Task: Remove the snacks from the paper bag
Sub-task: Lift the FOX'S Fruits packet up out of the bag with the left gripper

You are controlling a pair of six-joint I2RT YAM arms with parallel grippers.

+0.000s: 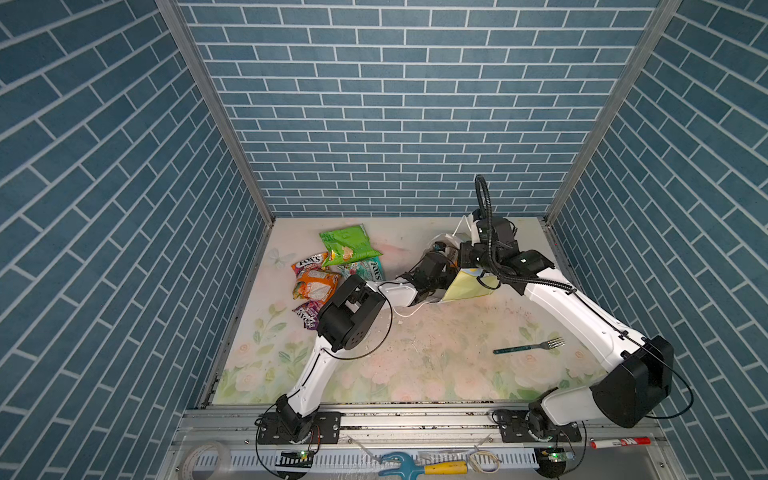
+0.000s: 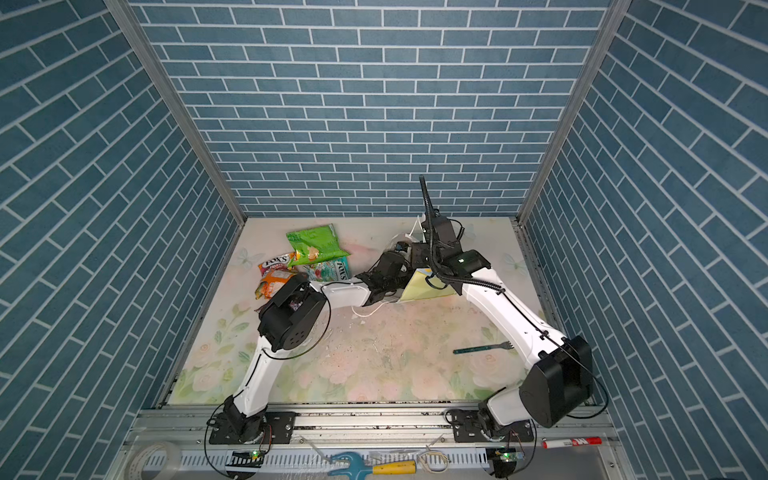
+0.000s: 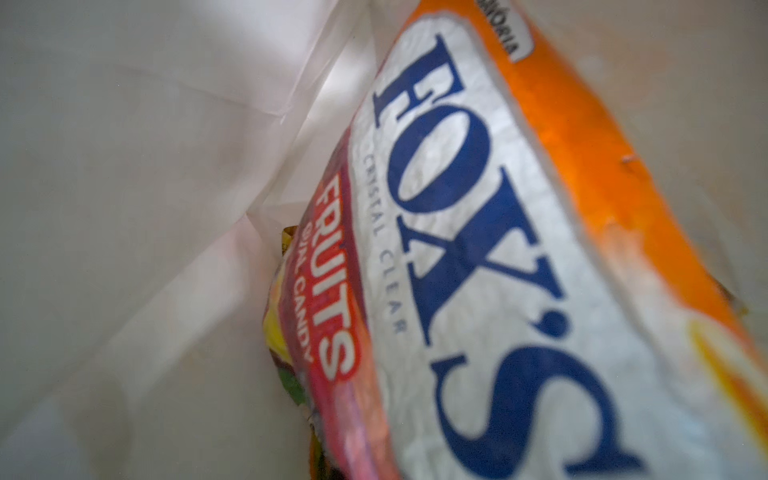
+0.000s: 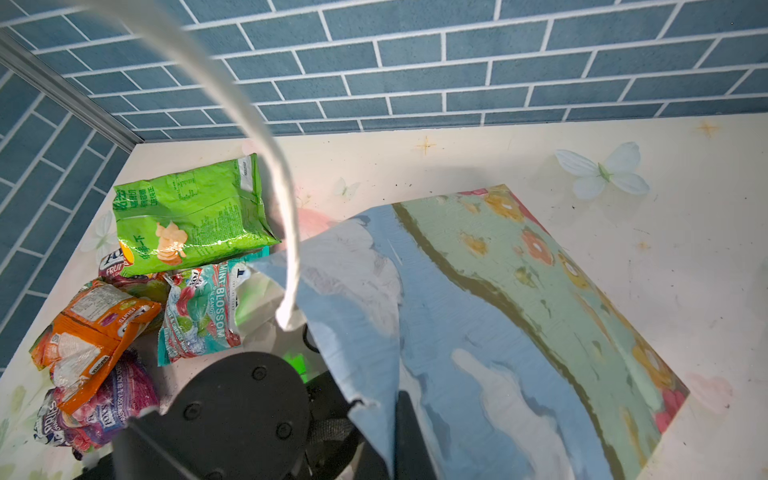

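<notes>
Crinkly FOX'S packet inside smooth paper bag

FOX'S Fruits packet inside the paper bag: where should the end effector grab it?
Probably the orange edge of the FOX'S Fruits packet, entering through the mouth of the paper bag. It seems to lean flat against the white wall, so only an edge can be pinched.
</notes>
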